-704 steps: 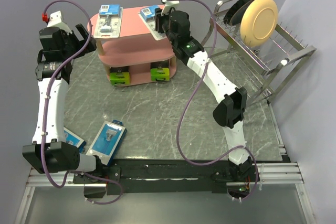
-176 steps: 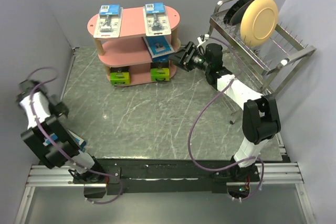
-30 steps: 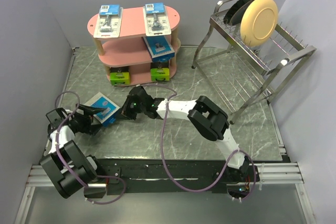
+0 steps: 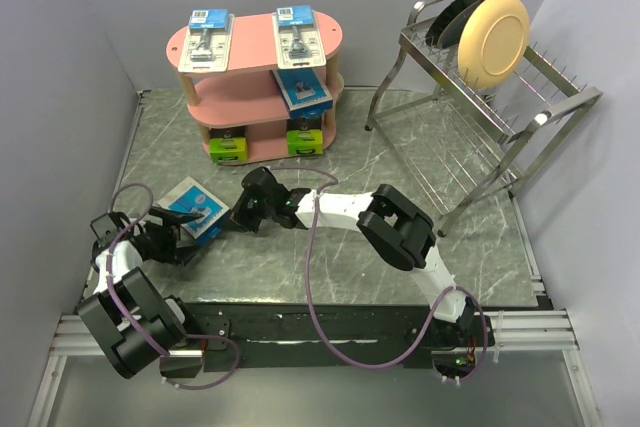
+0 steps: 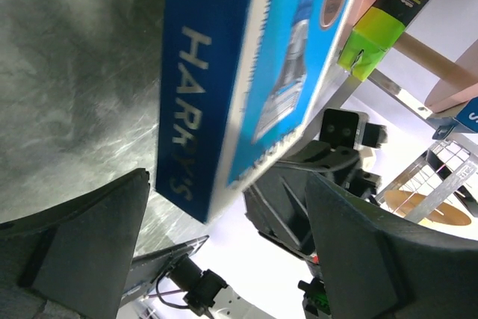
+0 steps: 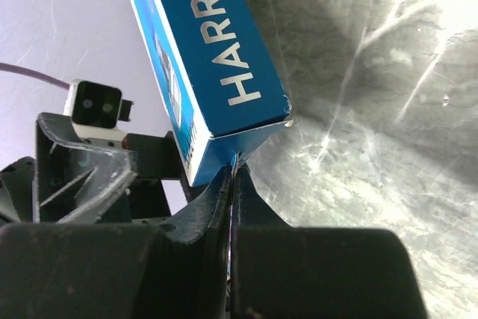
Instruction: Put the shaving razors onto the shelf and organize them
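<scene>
Right gripper (image 6: 232,173) is pinched tight on a corner flap of the blue carded razor pack (image 4: 195,209). The pack hangs tilted over the grey marbled tabletop (image 4: 330,267), well short of the pink three-tier shelf (image 4: 255,52). Left gripper (image 5: 228,181) gapes wide around the other end, with no contact visible. The pack's low edge is hidden, so I can't tell if it touches the table.

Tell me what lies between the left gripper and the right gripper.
The blue razor pack, as the top view shows: the left gripper is at its left side, the right gripper at its right edge.
</scene>
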